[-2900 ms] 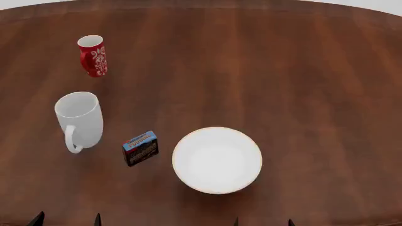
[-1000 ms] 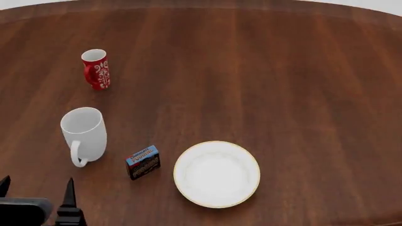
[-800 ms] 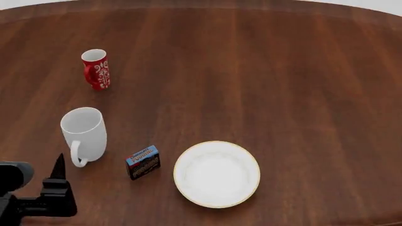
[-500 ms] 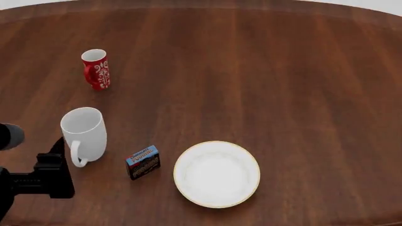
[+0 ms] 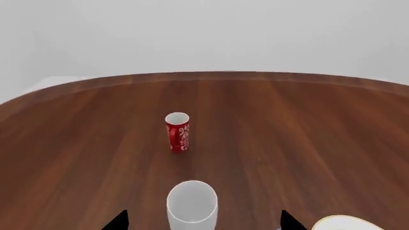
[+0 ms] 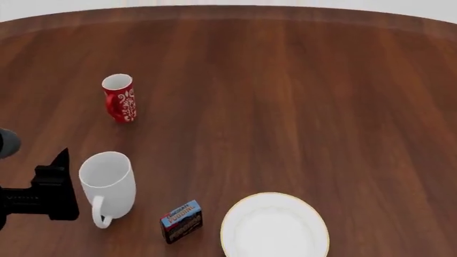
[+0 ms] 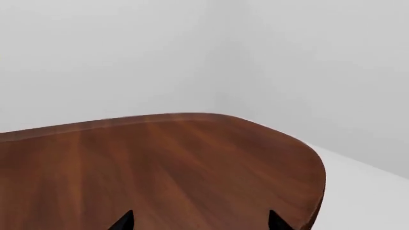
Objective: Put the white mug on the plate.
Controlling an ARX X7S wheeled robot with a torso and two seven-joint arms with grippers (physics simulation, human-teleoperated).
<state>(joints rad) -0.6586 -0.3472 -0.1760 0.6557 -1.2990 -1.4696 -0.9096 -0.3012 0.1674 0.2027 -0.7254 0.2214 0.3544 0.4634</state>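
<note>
The white mug stands upright on the wooden table, its handle toward the near edge. It also shows in the left wrist view, just ahead and between the fingertips. The plate, white with a gold rim, lies to the mug's right at the near edge; a sliver shows in the left wrist view. My left gripper is open and empty, close beside the mug's left side; its tips stand wide apart in its own view. My right gripper is open and empty over bare table, out of the head view.
A smaller red mug with a white pattern stands farther back, also in the left wrist view. A small pudding box sits between the white mug and the plate. The table's rounded far edge shows in the right wrist view.
My left gripper came up from the near edge to the white mug's left side. The head view shifted, so everything sits lower and further right in it. Nothing on the table moved.
</note>
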